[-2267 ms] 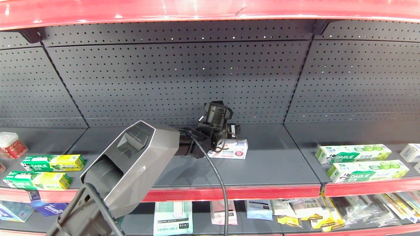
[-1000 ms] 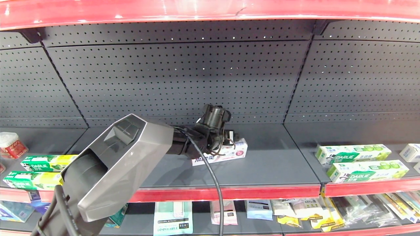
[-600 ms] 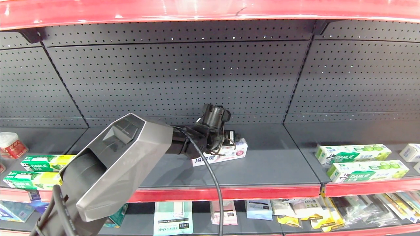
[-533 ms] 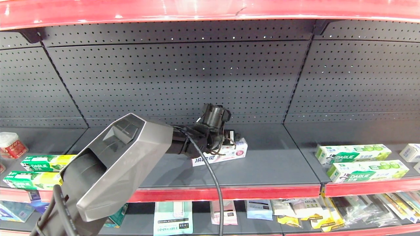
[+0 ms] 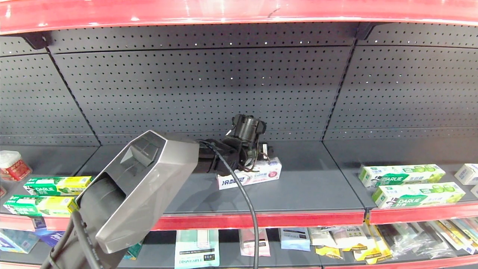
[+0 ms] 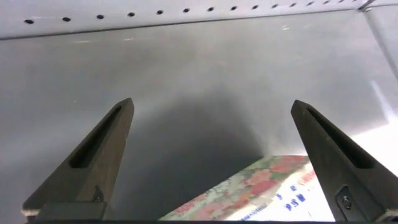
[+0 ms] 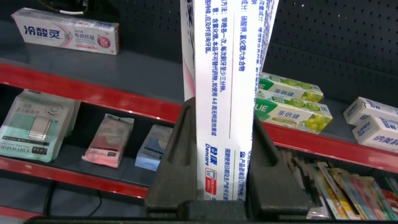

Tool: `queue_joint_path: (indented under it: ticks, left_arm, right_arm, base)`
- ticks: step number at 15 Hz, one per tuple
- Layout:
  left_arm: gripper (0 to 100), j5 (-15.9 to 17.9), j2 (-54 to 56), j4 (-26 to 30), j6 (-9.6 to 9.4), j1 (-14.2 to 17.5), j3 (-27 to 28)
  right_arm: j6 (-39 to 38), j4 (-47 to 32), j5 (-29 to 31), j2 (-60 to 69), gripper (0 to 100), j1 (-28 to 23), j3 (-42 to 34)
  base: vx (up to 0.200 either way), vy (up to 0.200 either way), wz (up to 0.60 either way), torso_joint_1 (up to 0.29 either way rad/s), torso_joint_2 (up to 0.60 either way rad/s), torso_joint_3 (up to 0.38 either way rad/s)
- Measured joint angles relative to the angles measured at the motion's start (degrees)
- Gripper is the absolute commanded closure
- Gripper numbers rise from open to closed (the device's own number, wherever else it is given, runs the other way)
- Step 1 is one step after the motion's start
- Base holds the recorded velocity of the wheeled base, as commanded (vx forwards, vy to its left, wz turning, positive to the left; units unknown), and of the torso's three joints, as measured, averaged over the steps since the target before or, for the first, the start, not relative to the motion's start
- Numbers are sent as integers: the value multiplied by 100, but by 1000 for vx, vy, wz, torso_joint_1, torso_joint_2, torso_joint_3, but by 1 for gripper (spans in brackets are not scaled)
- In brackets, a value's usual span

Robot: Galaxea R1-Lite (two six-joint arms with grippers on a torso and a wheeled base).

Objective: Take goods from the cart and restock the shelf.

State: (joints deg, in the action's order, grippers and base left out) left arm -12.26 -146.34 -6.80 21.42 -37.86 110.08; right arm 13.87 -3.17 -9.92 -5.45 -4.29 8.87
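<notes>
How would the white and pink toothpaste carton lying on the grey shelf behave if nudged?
The white and pink toothpaste carton lies flat on a long face, so it would probably slide, not tip or roll. Its cardboard looks stiff, though likely to dent under a hard squeeze.

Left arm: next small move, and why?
Probably back the left gripper straight out of the shelf. Its fingers stand wide open and the pink-and-white toothpaste box lies flat on the shelf, not clamped. The right gripper is shut on a blue-and-white box that needs a spot.
</notes>
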Motion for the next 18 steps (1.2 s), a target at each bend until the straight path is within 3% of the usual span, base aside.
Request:
queue_joint_path:
  ticks: [4,11,16,18]
  left_arm:
    - [0,-256,-195,605,-7,9,367]
    - [0,-315,-284,775,-34,24,452]
    - [0,63,-278,1087,-73,33,452]
    - [0,179,-280,1098,-174,40,452]
  right_arm:
    - [-2,0,0,0,100,0,7]
    - [0,0,2,0,100,0,-11]
    - [-6,2,0,0,100,0,0]
    - [-17,0,5,0,100,-2,0]
  base:
    - [0,0,0,0,0,0]
    - [0,0,0,0,0,0]
    - [0,0,0,0,0,0]
    - [0,0,0,0,0,0]
